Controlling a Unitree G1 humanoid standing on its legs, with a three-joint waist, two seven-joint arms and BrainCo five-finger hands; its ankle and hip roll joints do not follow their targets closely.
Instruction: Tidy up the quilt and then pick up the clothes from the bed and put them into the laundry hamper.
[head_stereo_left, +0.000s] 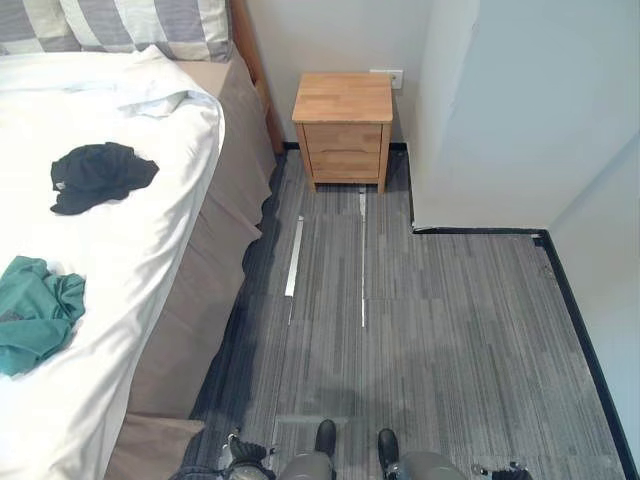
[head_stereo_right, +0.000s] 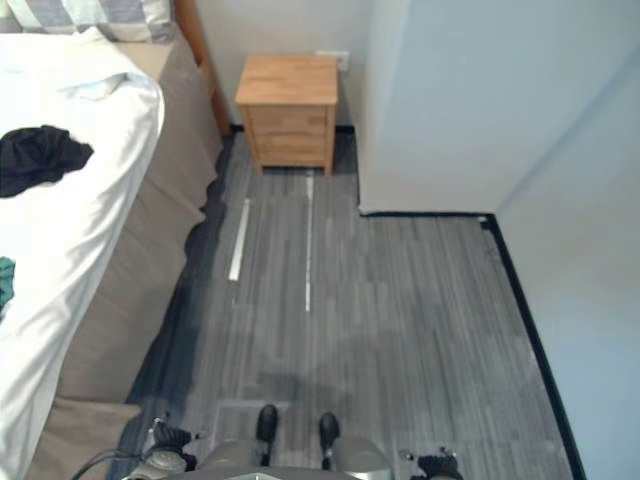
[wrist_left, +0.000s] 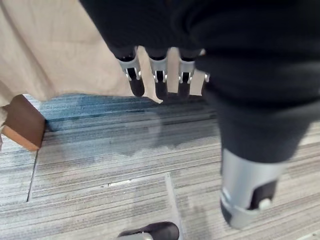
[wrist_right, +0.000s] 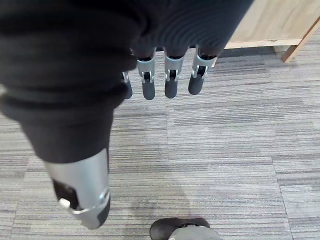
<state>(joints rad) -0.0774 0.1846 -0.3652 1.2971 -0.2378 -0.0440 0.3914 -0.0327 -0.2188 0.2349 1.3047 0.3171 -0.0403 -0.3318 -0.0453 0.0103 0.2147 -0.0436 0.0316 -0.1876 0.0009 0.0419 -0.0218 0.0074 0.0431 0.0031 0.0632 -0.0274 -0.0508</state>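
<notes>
Left eye view, bedroom inventory: bed (head_stereo_left: 190, 300) along the robot's left, its tan skirt hanging to the grey carpet floor (head_stereo_left: 440, 330); white quilt (head_stereo_left: 130, 250) spread over the top, rumpled and folded back near the striped pillows (head_stereo_left: 120, 25). On the quilt, a black garment (head_stereo_left: 98, 175) bunched in the middle, and a teal garment (head_stereo_left: 35, 312) crumpled nearer the robot; the two lie well apart. Wooden nightstand (head_stereo_left: 343, 125) against the far wall, just beside the head of the bed. Left hand (wrist_left: 157, 75), left wrist view: hangs above the carpet close to the bed skirt, fingers straight and relaxed, holding nothing. Right hand (wrist_right: 167, 75), right wrist view: hangs likewise above bare carpet with the foot of the nightstand beyond it, fingers loose, holding nothing. Step in hand, by judgement: the opening one, tidying the quilt, not yet begun, since both hands are low and clear of the bed and both garments lie untouched. Next move, by judgement: turn to face the bed, raise the hands to the quilt's side edge and draw the folded part flat toward the pillows. The laundry hamper must be found before any garment can be dropped.
</notes>
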